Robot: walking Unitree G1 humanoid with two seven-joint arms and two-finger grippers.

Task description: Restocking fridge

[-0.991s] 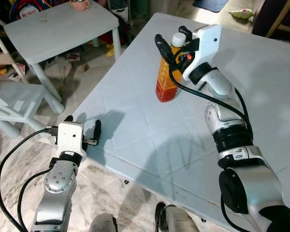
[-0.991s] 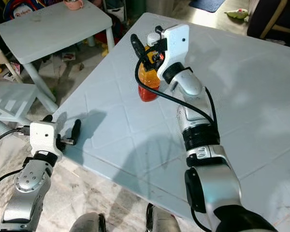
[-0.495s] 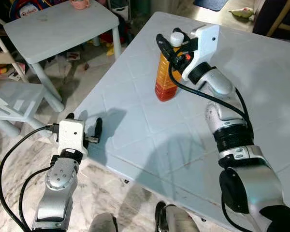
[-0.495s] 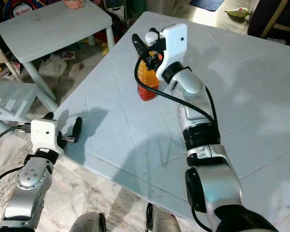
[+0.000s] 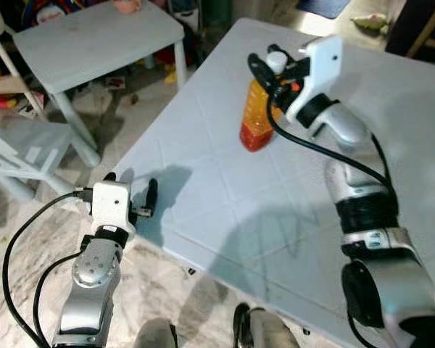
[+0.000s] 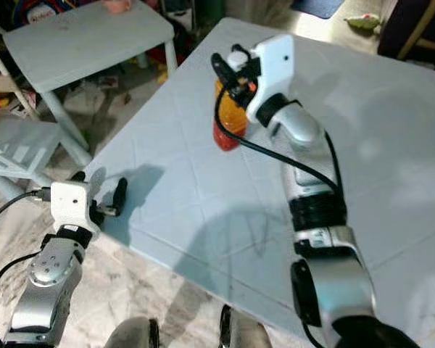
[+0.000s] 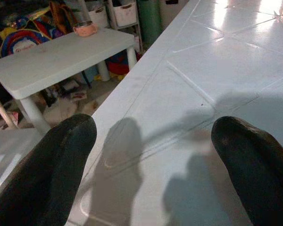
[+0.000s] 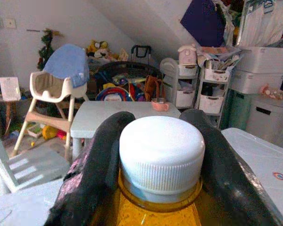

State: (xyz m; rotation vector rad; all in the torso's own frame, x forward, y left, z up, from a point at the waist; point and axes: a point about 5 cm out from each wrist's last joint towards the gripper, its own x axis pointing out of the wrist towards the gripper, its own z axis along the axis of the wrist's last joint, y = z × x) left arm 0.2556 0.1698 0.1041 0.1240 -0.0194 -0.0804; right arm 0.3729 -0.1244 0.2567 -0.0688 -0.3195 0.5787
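You have the right gripper (image 5: 267,67) clamped around the juice bottle (image 5: 259,119) on the table (image 5: 225,196), left gripper (image 5: 128,197) spread wide and idle, and carrying it to the fridge is all ahead.

I see the bottle (image 5: 259,116) standing on the big table (image 5: 275,210), toward its far left part. My right gripper (image 5: 270,67) sits around the bottle's neck, just under the cap (image 8: 161,151). My left gripper (image 5: 127,194) hangs at the table's near left edge, fingers spread. Left of the big table stands a small table (image 5: 94,43), with a cup (image 7: 85,29) at its far edge.
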